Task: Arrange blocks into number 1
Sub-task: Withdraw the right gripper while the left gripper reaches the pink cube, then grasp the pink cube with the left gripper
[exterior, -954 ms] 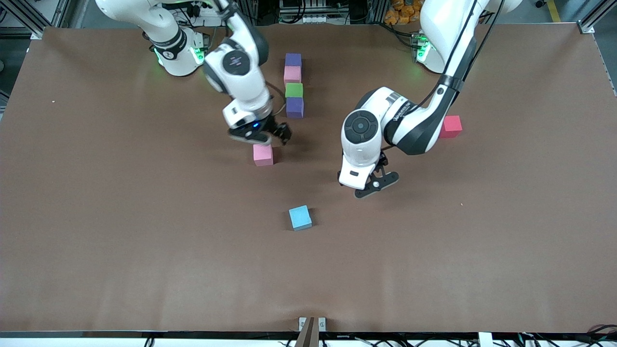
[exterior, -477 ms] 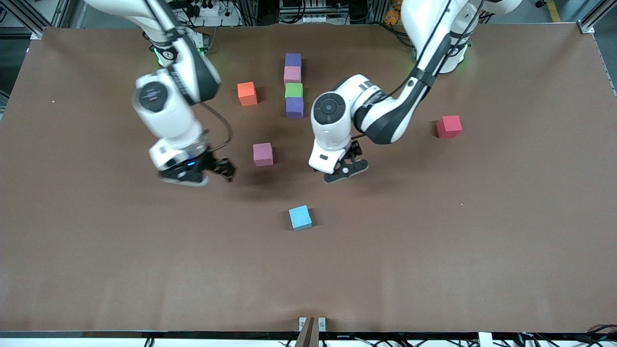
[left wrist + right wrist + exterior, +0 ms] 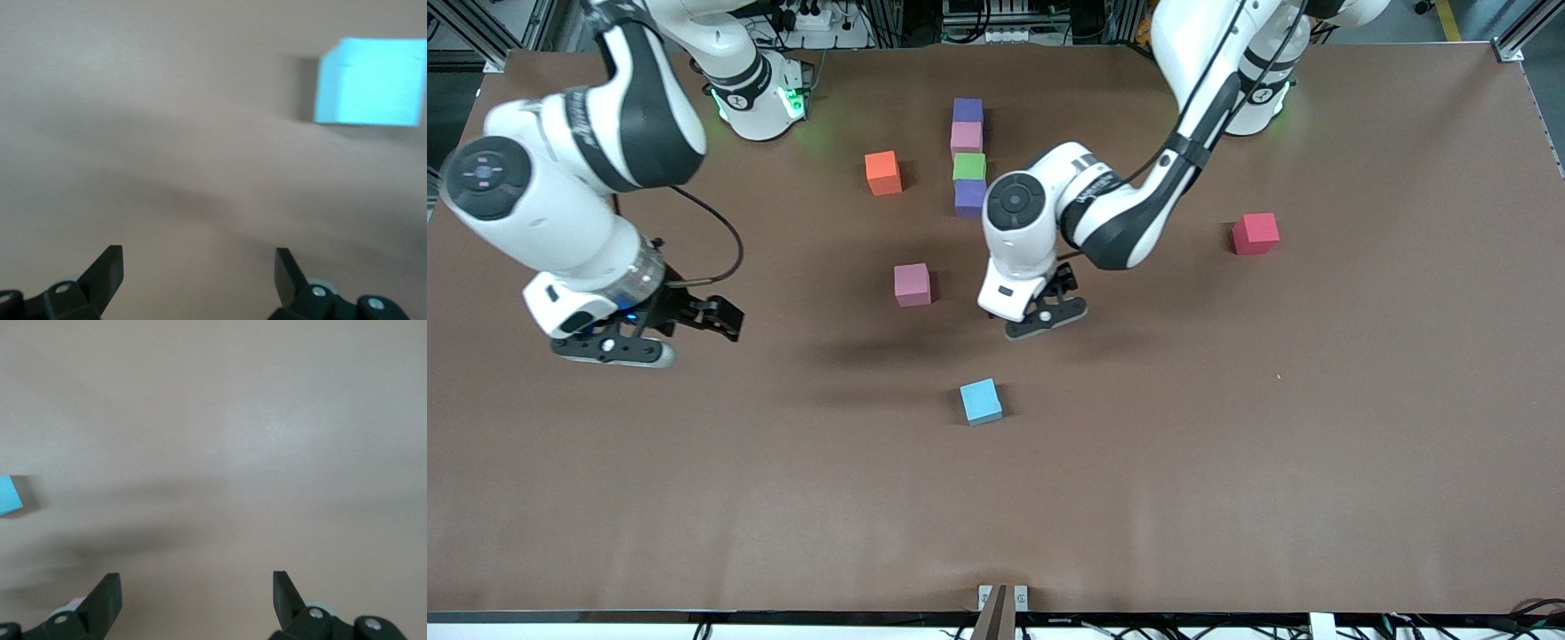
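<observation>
Pink block beside open left end effector.

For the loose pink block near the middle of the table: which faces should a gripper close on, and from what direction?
Come straight down from above and close on two opposite side faces of the loose pink block. It sits flat and alone on the table, all four sides clear. The open left gripper, over bare table beside it, looks best placed. The open right gripper is over the table's right-arm end.
</observation>
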{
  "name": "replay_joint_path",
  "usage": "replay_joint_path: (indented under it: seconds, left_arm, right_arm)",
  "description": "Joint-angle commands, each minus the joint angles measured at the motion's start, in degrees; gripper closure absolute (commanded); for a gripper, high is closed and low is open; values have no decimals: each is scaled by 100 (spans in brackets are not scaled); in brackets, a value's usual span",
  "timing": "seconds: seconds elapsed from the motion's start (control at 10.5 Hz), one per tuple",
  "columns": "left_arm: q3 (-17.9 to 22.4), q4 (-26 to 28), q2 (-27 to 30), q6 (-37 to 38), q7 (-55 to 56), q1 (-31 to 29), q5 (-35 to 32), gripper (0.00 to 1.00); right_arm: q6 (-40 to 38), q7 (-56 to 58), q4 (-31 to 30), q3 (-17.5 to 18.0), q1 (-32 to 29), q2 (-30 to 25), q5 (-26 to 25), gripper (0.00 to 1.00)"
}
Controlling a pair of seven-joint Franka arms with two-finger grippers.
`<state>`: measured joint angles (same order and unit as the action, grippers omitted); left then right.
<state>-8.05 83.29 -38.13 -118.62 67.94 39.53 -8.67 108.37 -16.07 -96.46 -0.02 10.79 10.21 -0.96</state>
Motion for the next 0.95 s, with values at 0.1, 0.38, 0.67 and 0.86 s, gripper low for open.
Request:
replay_joint_path:
  seconds: [0.1,0.38,0.67,0.86]
  left_arm:
    - [32,-550,-493,-467,219,519,85,0]
    - [58,-813,-826,-1056,254,993,76,0]
    - [163,-954,-1090,-1339,325,1459,67,0]
    - [277,-1060,-1248,-1452,325,1671,67,0]
  right_arm:
    - [-640,287,549,72,-226,-123,8,0]
    - [-781,787,531,72,-428,-309,8,0]
    - [-1150,1567,523,81,-867,-406,26,0]
    - [-1195,1730,514,64,-1000,-545,52,0]
